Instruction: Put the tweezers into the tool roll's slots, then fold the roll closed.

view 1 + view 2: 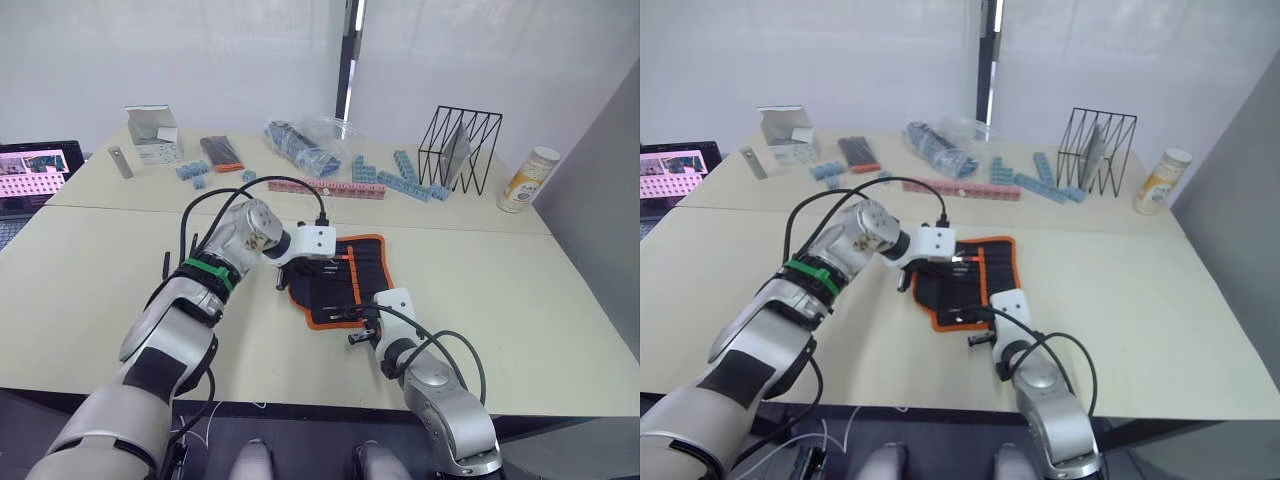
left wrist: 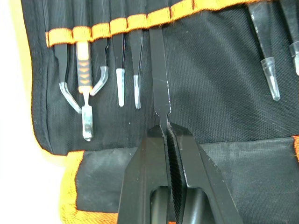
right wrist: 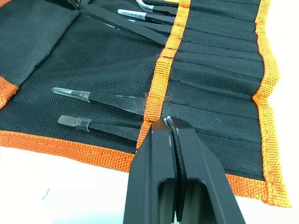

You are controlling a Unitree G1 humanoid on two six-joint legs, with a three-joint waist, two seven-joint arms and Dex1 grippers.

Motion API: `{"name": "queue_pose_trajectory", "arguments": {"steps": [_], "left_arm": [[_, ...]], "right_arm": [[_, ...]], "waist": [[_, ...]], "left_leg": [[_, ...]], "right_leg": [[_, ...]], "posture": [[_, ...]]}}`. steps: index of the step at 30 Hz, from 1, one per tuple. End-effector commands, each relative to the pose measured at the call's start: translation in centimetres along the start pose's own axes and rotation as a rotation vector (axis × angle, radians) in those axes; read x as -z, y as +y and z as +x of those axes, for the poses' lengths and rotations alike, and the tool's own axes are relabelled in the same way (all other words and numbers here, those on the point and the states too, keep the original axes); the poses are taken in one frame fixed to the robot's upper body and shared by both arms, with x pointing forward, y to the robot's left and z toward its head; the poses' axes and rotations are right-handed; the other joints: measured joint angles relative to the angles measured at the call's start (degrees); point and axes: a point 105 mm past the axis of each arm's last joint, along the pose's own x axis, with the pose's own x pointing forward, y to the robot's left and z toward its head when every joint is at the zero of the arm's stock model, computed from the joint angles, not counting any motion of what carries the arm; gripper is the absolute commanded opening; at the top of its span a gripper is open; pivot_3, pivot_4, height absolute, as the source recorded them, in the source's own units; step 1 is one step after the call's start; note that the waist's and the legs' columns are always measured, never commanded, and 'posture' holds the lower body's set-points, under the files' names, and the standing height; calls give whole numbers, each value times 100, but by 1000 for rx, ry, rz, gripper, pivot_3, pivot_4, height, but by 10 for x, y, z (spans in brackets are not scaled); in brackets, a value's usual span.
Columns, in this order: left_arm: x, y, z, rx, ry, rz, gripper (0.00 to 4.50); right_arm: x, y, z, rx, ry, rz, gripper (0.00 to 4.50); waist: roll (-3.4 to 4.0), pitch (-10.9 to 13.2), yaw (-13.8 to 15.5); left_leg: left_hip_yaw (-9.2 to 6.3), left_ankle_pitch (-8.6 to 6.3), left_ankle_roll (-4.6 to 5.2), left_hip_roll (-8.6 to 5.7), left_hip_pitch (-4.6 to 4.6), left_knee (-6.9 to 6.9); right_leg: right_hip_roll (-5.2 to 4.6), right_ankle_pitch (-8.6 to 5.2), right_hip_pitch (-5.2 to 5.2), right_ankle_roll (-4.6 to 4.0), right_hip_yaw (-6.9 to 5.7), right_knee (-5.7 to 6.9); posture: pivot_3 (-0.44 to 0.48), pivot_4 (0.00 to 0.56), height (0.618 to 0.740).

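Note:
The tool roll lies open on the table, black with orange trim. Several tweezers sit in its slots under the orange band, with clear caps on their tips. My left gripper is shut on the free end of one black tweezer, whose other end runs under the band into a slot. Two more capped tweezers lie slotted near the roll's near edge. Beside them my right gripper is shut, its tips resting on the roll at the orange band with nothing seen between them.
At the back of the table are blue bricks, a black wire basket, a can, a plastic bag, a white box and a black-and-orange flat pack. A laptop stands at the far left.

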Motion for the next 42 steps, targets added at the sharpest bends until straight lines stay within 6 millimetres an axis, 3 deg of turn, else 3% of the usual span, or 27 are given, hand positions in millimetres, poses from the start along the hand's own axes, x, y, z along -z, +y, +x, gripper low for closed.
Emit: {"name": "queue_pose_trajectory", "arguments": {"steps": [1, 12, 26, 31, 41, 42], "left_arm": [[-17, 8, -10, -18, -47, 40, 33], [-21, 11, -5, -23, -60, 32, 33], [-52, 8, 33, -26, -127, 30, 33], [-55, 5, 44, -25, -126, 25, 33], [-48, 10, 42, -58, -120, 0, 33], [-48, 12, 38, -65, -125, -7, 331]], "right_arm": [[62, 15, 1, -69, 271, 20, 0], [58, 17, 1, -78, 253, 14, 0], [57, 26, -2, -121, 247, -16, 0], [57, 27, -3, -121, 248, -19, 0], [56, 27, -3, -120, 244, -18, 0], [56, 26, -3, -119, 244, -18, 0]], "waist": [[0, 0, -5], [0, 0, -15], [-2, -1, 5], [-2, -1, -13], [-2, -1, -19], [-2, -1, -20]], "left_leg": [[0, 0, 0, 0, 0, 0], [-1, 0, 1, 0, 0, 0], [-3, 1, 2, 0, 0, 2], [-4, 1, 2, 0, 0, 1], [-7, 0, 1, 0, 0, 1], [-7, -1, 0, 0, 0, 1]], "right_leg": [[0, 0, 0, 0, 0, 0], [1, 0, 0, 0, 0, 1], [3, -1, 2, 1, 0, 1], [5, -1, 1, 2, 0, 1], [7, -1, 1, 3, 0, 2], [7, -1, 1, 3, 0, 3]], "posture": [[0, 150, 740], [0, 150, 740], [0, 150, 740], [0, 150, 740], [0, 150, 740], [0, 150, 740]]}}
